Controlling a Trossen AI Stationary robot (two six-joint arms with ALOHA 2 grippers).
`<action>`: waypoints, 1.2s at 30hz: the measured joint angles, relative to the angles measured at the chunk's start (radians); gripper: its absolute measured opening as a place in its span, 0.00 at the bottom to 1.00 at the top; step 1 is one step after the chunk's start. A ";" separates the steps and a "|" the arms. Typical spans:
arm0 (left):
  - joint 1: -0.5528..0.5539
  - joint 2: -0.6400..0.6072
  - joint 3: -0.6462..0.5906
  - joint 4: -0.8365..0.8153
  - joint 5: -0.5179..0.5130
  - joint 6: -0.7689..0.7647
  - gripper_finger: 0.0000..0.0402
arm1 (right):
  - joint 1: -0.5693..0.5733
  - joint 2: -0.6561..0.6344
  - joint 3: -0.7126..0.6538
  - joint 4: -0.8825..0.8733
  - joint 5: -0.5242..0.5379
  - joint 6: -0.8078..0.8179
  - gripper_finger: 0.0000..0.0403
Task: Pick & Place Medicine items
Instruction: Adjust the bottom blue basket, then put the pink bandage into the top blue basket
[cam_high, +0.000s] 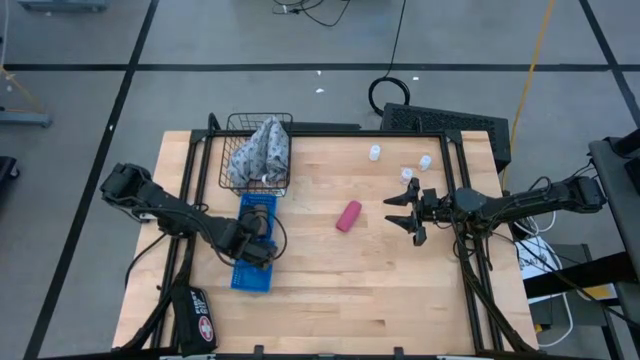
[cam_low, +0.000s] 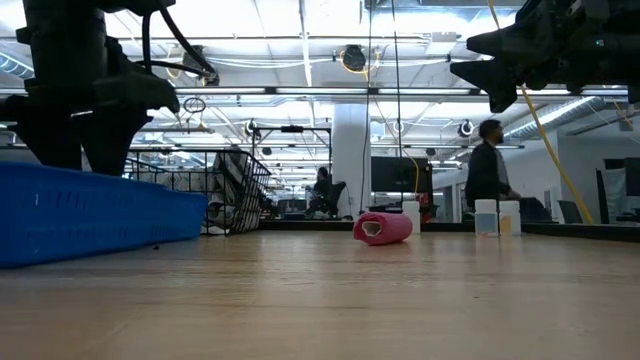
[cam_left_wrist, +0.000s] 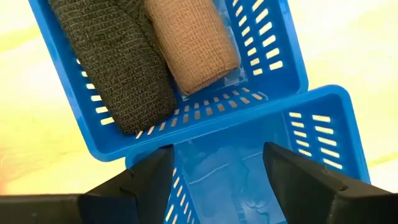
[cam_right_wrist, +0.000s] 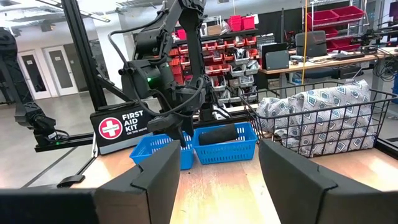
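Observation:
The pink tube (cam_high: 348, 216) (cam_low: 382, 228) lies on its side in the middle of the table. Three white bottles (cam_high: 375, 152) (cam_high: 425, 161) (cam_high: 407, 174) stand upright near the far right. A dark oblong roll (cam_left_wrist: 118, 68) (cam_right_wrist: 217, 134) lies in a blue tray (cam_left_wrist: 273, 68) beside a tan roll (cam_left_wrist: 193, 46). My left gripper (cam_high: 258, 245) (cam_left_wrist: 217, 180) is open above the neighbouring blue tray (cam_left_wrist: 323, 130). My right gripper (cam_high: 405, 210) (cam_right_wrist: 217, 180) (cam_low: 510, 70) is open and raised, right of the pink tube and close to the nearest bottle.
A wire basket (cam_high: 258, 155) (cam_right_wrist: 323, 118) at the far left holds a grey patterned cloth bundle. A first aid kit (cam_high: 195, 315) (cam_right_wrist: 121, 127) sits at the near left corner. Bare wood lies between the trays and the pink tube. A person (cam_low: 487, 170) stands in the room behind.

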 joint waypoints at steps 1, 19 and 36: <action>0.000 0.000 0.000 0.000 0.005 0.001 0.63 | 0.000 0.000 0.000 0.000 0.000 0.000 0.51; 0.000 -0.123 0.000 0.003 0.006 0.049 0.64 | 0.000 0.000 0.000 -0.011 0.000 0.000 0.51; 0.048 -0.322 0.000 0.257 -0.518 0.434 0.64 | 0.000 0.031 0.000 0.066 0.030 0.029 0.51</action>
